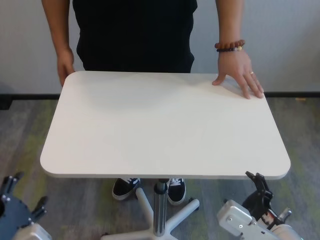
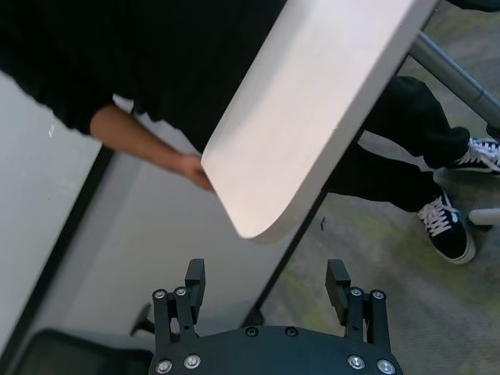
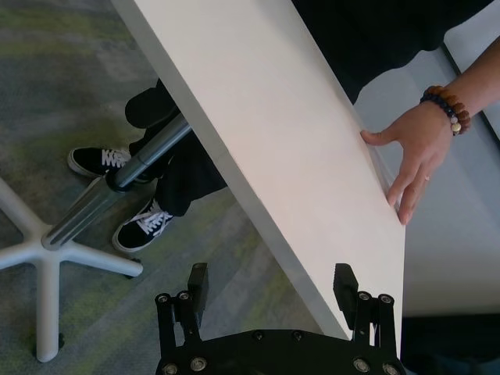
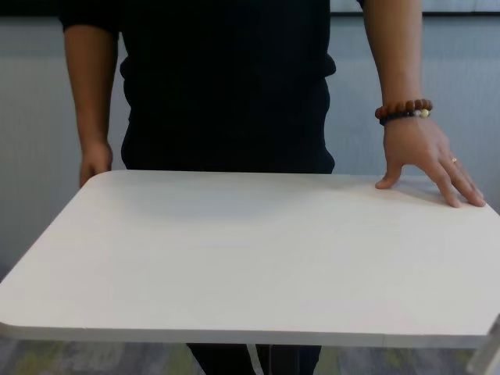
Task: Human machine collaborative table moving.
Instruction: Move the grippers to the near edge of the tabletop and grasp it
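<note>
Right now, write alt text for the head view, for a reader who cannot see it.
A white table stands between the robot and a person in black, who rests one hand flat on its far corner and holds the other hand at the opposite far corner. The robot's left hand and right hand sit low below the near edge, not touching it.

Office or lab-style workroom, by every sign on show.

Underfoot there's grey carpet (image 1: 30,130) streaked with yellow-green, the hard-wearing commercial kind, and behind it a plain pale wall (image 1: 280,45) finished with a dark skirting strip (image 1: 290,93) along the floor. Centre stage stands a white table (image 1: 165,125) on a slim metal pole (image 1: 160,212) with a white star base (image 3: 47,258), typical office furniture. Down in the left wrist view, a black chair (image 2: 70,353) edges into the corner. No domestic clutter-style items visible, just bare, functional surfaces.
</note>
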`<control>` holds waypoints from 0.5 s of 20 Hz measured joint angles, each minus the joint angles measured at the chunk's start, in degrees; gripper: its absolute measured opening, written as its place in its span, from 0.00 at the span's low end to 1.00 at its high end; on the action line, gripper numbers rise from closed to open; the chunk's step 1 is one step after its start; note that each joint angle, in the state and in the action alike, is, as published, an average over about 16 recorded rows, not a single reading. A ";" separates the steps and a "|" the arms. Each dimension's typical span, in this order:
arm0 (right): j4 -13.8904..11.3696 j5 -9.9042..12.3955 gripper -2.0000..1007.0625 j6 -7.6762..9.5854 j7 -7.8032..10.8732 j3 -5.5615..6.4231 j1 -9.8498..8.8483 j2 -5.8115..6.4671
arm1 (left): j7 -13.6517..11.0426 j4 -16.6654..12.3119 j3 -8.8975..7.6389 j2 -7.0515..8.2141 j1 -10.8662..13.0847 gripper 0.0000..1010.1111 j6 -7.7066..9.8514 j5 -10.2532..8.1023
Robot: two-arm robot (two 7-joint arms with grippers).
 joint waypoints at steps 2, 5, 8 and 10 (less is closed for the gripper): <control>0.25 -0.68 0.99 0.69 0.54 -0.18 0.51 -0.44 | 0.33 0.90 0.38 -0.75 -0.81 0.99 0.15 1.51; 0.40 -1.81 0.99 1.79 1.29 -0.54 1.19 -1.02 | 0.78 2.26 0.94 -1.93 -2.07 0.99 0.38 3.63; 0.51 -2.96 0.99 2.82 1.90 -0.88 1.76 -1.54 | 0.94 3.79 1.64 -3.25 -3.50 0.99 0.66 5.68; 0.63 -3.67 0.99 3.42 2.22 -1.06 2.05 -1.85 | 0.84 4.83 2.06 -4.19 -4.47 0.99 0.84 6.70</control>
